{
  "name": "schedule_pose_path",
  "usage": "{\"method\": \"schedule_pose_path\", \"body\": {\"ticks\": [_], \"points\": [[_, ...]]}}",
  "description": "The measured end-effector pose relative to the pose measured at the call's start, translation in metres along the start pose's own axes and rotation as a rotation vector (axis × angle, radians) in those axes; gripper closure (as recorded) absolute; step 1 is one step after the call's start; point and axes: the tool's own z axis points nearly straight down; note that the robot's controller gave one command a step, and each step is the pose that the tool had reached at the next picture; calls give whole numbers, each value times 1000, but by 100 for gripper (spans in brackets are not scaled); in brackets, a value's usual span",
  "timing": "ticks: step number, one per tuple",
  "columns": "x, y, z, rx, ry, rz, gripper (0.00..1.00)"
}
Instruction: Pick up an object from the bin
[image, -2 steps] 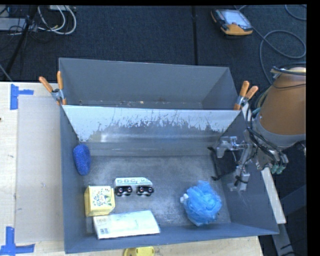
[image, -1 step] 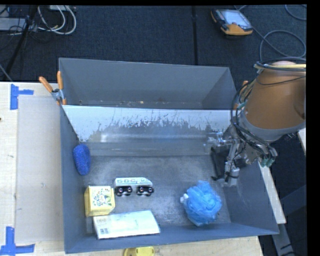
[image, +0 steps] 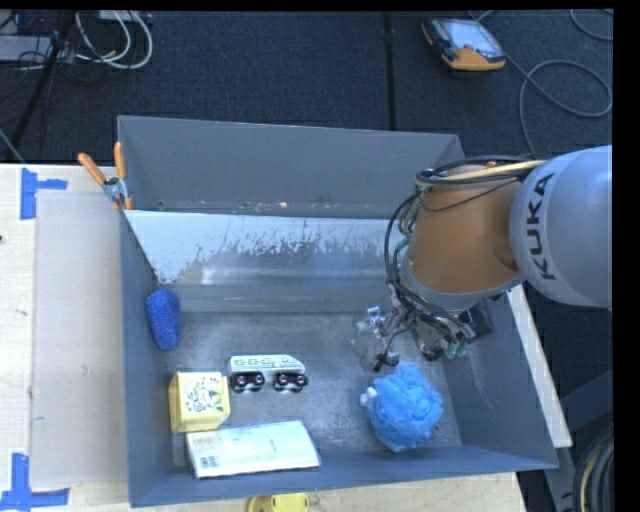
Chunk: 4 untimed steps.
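My gripper (image: 383, 343) hangs low at the right side of the bin, under the arm's orange cover. Just below it, towards the front right corner, lies a fluffy bright-blue ball of mesh (image: 405, 412); the gripper's tip is close above the ball's upper left edge. I see nothing held in the gripper. A small white toy bus with black wheels (image: 266, 373) lies on the bin floor well to the left of the gripper.
A yellow box (image: 199, 400) and a flat white printed packet (image: 252, 448) lie at the front left. A dark-blue oblong sponge (image: 163, 318) rests against the left wall. The arm covers the bin's right rear part.
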Motion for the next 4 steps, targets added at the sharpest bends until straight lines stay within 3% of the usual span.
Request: {"method": "schedule_pose_path", "body": {"ticks": [1,2,3,4], "points": [[0,0,0,0,0,-2,0],[0,0,0,0,0,-2,0],[-8,15,30,4,-7,-48,0],[-39,46,63,1,-1,-146,0]]}}
